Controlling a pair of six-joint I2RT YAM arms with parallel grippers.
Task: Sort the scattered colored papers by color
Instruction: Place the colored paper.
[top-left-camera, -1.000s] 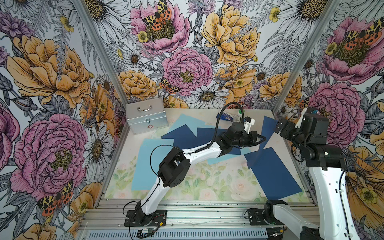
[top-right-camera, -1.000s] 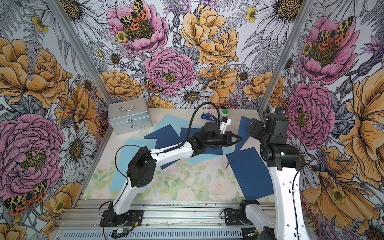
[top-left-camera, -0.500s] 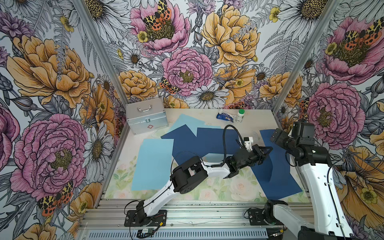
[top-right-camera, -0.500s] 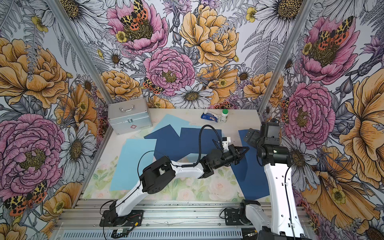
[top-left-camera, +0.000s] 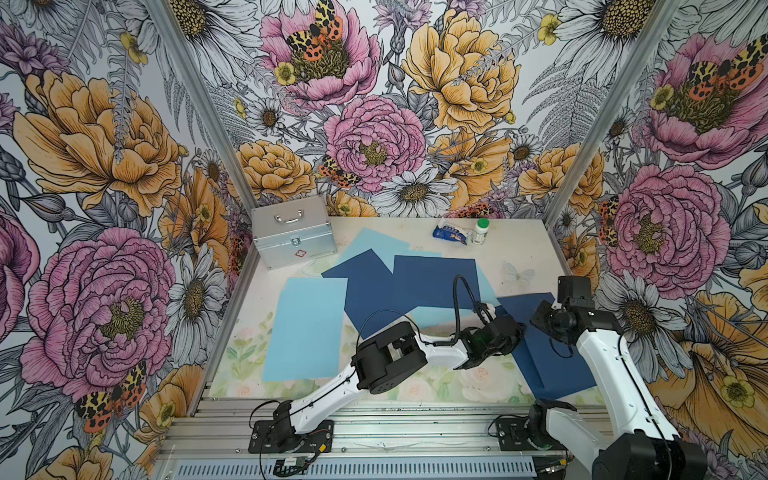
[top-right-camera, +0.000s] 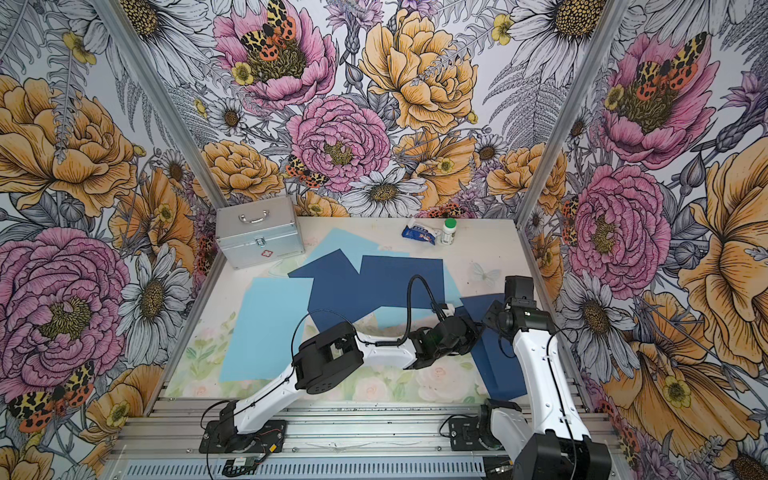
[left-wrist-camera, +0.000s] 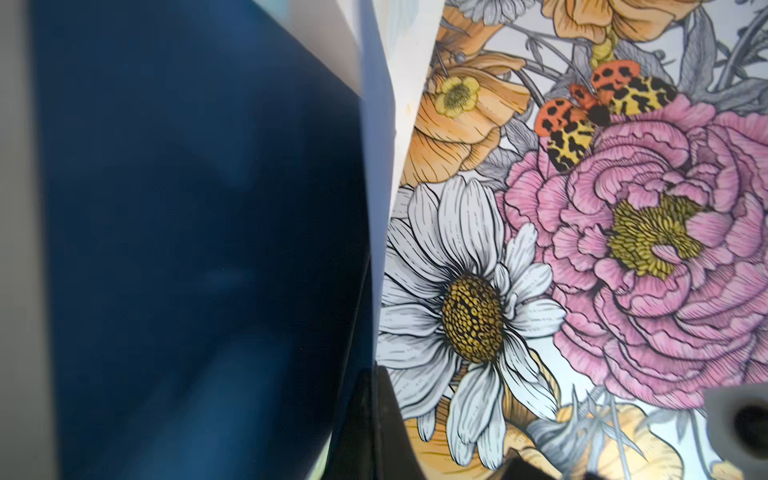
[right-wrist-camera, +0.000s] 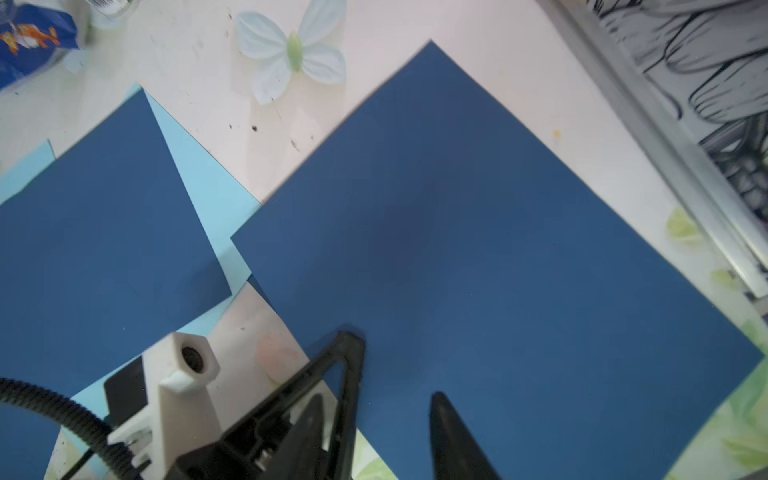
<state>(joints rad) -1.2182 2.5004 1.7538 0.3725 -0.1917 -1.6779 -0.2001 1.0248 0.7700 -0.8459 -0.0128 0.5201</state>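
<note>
Left gripper pinching a dark navy paper sheet at the table's right side.

Its jaws are closed on the sheet's lifted edge; right gripper hovers above, jaws apart. Next likely: lay it flat, then fetch the overlapping navy sheets mid-table, atop light blue ones.

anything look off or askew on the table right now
Yes: the navy sheets in the middle lie crooked, overlapping each other and light blue sheets. The navy sheet near the right edge is lifted along one side, pinched by the left gripper.
</note>
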